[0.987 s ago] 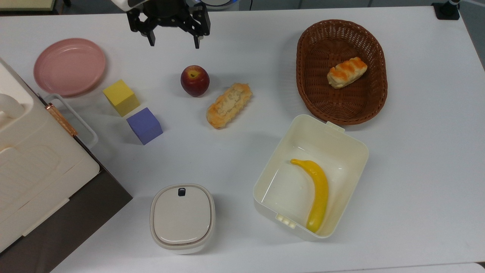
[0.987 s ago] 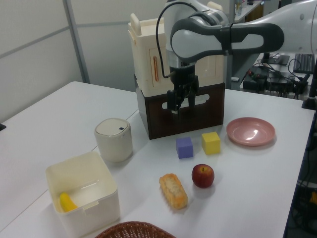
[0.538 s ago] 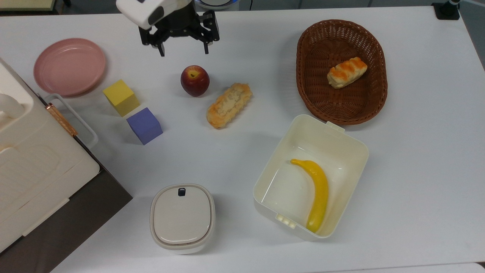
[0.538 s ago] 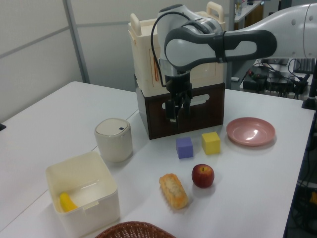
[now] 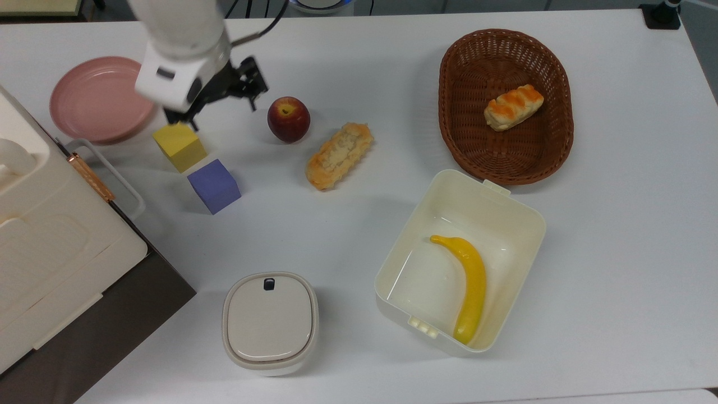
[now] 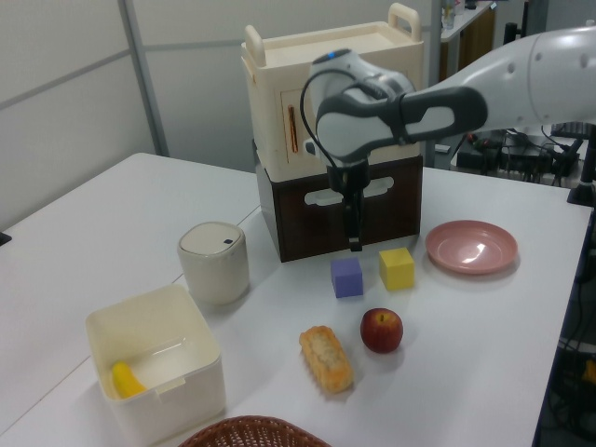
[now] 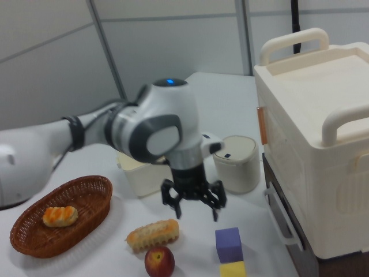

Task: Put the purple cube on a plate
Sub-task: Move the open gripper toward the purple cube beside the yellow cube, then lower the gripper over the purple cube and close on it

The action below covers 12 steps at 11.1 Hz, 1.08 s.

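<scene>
The tool (image 7: 195,209), fingers spread and empty, hangs above the counter (image 5: 359,67) near the yellow cube (image 5: 179,147), apparently lining up on the purple cube (image 5: 214,186) just beside it; the pink plate (image 5: 101,101) waits nearby.

plate (image 5: 95,101) partly behind arm, basket (image 6: 247,433) cut off

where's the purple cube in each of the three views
Top view: the purple cube sits left of centre on the white table, just below-right of the yellow cube.
Left view: the purple cube is at centre, on the left view's left of the yellow cube.
Right view: the purple cube is low, right of centre, just above the yellow cube.
Shared landmark: the yellow cube, beside it in all three.
</scene>
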Motion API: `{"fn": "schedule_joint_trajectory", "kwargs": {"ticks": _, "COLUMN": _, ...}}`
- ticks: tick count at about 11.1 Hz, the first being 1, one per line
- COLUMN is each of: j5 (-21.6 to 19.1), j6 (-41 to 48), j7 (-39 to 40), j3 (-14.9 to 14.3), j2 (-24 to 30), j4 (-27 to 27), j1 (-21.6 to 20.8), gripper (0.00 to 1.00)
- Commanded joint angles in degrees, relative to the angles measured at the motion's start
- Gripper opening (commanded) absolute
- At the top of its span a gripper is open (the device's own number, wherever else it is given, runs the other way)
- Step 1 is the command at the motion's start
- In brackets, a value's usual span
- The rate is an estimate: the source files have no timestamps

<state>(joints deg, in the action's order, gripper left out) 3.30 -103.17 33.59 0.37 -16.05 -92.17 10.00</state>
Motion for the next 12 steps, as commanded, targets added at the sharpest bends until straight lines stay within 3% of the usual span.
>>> {"fn": "schedule_joint_trajectory", "kwargs": {"ticks": 1, "j5": 1.88, "j6": -6.84, "j7": 3.77, "j3": -0.19, "j2": -3.71, "j4": -0.64, "j1": 0.72, "gripper": 1.0}}
{"fn": "schedule_joint_trajectory", "kwargs": {"ticks": 12, "j5": 3.55, "j6": -15.04, "j7": 3.06, "j3": -0.19, "j2": -10.14, "j4": -0.55, "j1": 2.3, "gripper": 1.0}}
